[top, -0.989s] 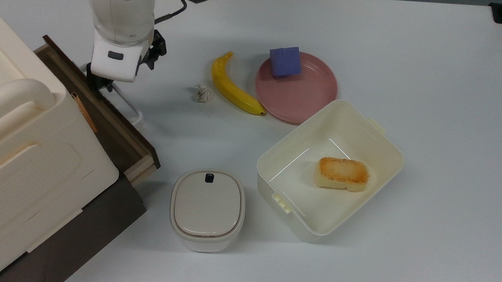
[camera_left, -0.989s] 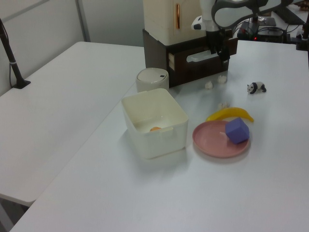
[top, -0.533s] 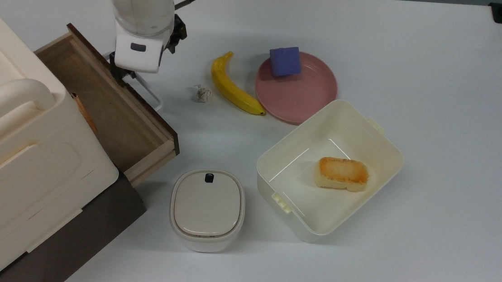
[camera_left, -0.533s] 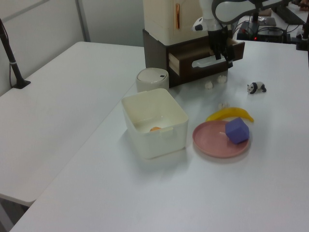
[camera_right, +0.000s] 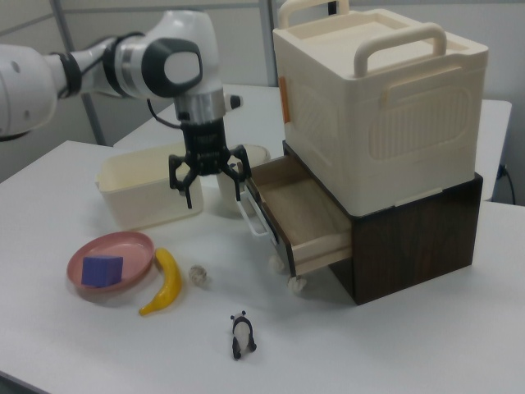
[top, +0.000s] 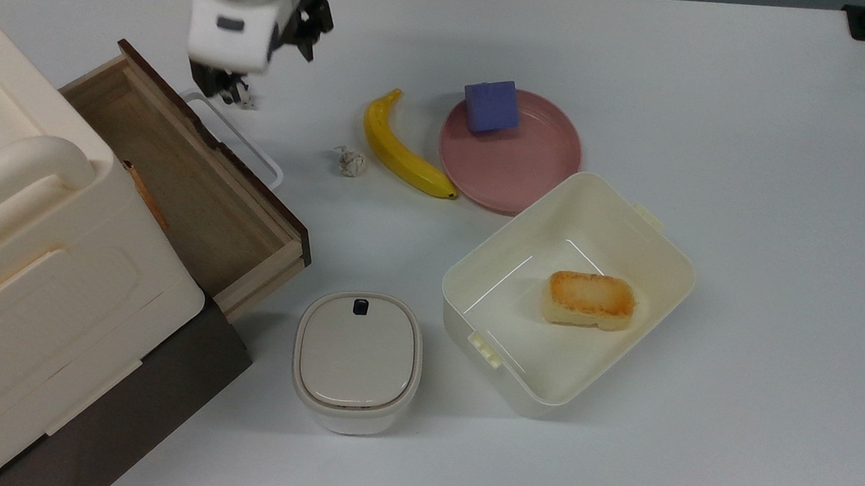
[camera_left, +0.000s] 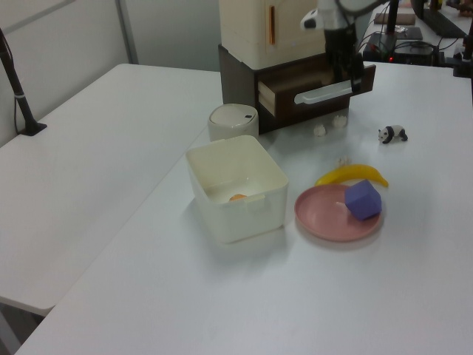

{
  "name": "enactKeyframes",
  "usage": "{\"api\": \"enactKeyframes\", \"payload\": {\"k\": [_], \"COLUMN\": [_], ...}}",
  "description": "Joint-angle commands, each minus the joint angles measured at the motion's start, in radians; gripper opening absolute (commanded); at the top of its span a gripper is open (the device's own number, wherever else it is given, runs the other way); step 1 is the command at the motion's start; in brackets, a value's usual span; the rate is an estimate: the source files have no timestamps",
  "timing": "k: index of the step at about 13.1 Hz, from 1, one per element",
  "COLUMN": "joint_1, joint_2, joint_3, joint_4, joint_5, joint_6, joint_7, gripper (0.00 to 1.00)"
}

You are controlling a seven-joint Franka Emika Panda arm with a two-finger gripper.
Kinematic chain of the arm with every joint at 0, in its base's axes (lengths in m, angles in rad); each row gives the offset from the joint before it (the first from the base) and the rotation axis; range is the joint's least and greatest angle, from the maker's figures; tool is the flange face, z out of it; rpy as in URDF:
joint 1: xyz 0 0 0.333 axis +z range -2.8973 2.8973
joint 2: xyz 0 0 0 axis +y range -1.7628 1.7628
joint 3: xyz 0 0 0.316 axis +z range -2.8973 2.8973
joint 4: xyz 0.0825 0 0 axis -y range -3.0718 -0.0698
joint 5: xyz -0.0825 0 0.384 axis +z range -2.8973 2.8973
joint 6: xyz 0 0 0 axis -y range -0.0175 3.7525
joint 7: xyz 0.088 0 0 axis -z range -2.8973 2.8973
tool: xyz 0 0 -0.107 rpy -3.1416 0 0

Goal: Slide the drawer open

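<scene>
Right view, centre: the drawer [camera_right: 305, 215] stands pulled well out of the dark cabinet base [camera_right: 414, 230], wooden floor exposed. Fingers spread, the gripper [camera_right: 207, 174] hangs beside its white loop handle [camera_right: 251, 215], holding nothing. Best retreat straight upward, avoiding that handle.

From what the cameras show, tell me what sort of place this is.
Probably a robotics lab test bench: a robot arm works over a plain white table set with props, a banana, a toy panda and a cabinet with its drawer open.
</scene>
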Motion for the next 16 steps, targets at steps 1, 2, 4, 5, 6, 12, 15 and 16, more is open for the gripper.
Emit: {"api": "enactKeyframes", "payload": {"k": [1, 2, 4, 5, 6, 12, 15, 16], "joint_1": [-0.034, -0.034, -0.034, -0.034, -0.034, -0.014, 0.076, 0.085], "joint_2": [-0.102, -0.105, -0.110, -0.118, -0.124, -0.223, -0.214, -0.214], "joint_3": [-0.008, -0.008, -0.006, -0.006, -0.006, -0.081, -0.143, -0.150], "joint_4": [-0.021, 0.001, 0.006, 0.009, 0.018, 0.002, 0.002, 0.002], "joint_5": [0.070, 0.096, 0.107, 0.110, 0.123, 0.151, 0.153, 0.157], "joint_6": [-0.031, -0.033, -0.016, -0.005, -0.001, -0.002, 0.004, 0.004], "joint_7": [0.188, 0.280, 0.487, 0.585, 0.644, 0.758, 0.798, 0.819], "gripper": [1.00, 1.00, 1.00, 1.00, 1.00, 1.00, 1.00, 1.00]}}
